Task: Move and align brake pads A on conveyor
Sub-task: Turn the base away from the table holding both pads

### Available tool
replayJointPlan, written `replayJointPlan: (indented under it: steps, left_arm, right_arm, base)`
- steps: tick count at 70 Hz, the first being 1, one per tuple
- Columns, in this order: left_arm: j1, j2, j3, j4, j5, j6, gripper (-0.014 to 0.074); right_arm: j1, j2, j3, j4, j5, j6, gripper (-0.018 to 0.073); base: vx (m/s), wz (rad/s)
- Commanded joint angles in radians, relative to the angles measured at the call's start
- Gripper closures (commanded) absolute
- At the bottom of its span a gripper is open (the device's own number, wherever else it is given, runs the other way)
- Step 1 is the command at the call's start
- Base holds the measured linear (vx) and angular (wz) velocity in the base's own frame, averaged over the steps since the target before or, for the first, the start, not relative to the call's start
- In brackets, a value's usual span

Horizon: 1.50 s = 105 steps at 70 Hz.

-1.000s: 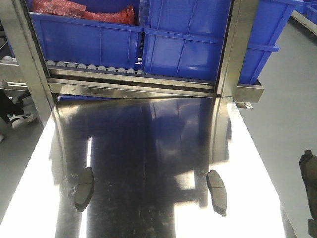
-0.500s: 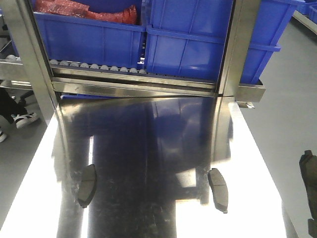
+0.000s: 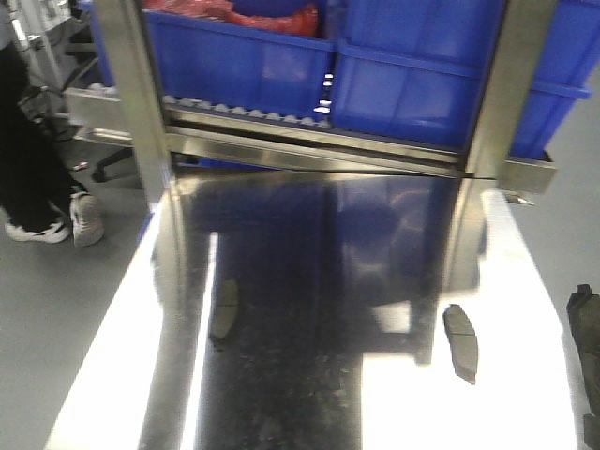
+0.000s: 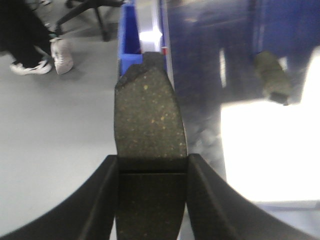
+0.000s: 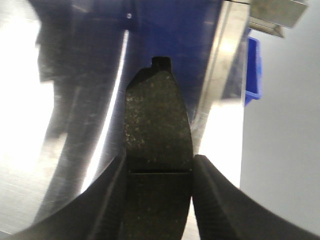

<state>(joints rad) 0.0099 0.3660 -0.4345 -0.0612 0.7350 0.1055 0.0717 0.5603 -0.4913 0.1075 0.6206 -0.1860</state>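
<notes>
**Ana:** Grey friction material fills both wrist views. The left gripper (image 4: 152, 167) pinches a brake pad (image 4: 147, 120) at its groove, and the right gripper (image 5: 159, 170) pinches a second pad (image 5: 157, 120) the same way, fingers pressed against the flanks.

**Ben:** And the other two?

**Ana:** Flat on the steel table (image 3: 506, 300), well apart. There's a loose pad (image 3: 223, 309) at nine o'clock of the tabletop and a fourth pad (image 3: 460, 342) at four o'clock.

**Ben:** Where's the conveyor?

**Ana:** In no view, so I judge this is the carry. Hold each pad level, with a firm pinch so neither swivels. At the belt, lay them with long edges parallel and tabs pointing one way.

**Ben:** Containers?

**Ana:** On the roller rack (image 3: 244, 112) at twelve o'clock there's a left bin (image 3: 244, 66) with something red (image 3: 281, 17) inside. The right bin (image 3: 403, 75) is beside it, contents hidden.
</notes>
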Motion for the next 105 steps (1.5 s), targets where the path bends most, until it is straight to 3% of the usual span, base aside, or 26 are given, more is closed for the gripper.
replayJointPlan:
  steps: [1,105]
  left_arm:
    - [-0.006,0.005,-0.028,-0.011,-0.082,-0.003,0.044]
    - [-0.006,0.005,-0.028,-0.011,-0.082,-0.003,0.044]
  right_arm:
    - [-0.005,0.001,-0.032,0.003,-0.068,-0.006,0.0322]
    - [-0.005,0.001,-0.032,0.003,-0.05,-0.006,0.0322]
  base:
    - [-0.06,0.42]
    - [0.0,0.59]
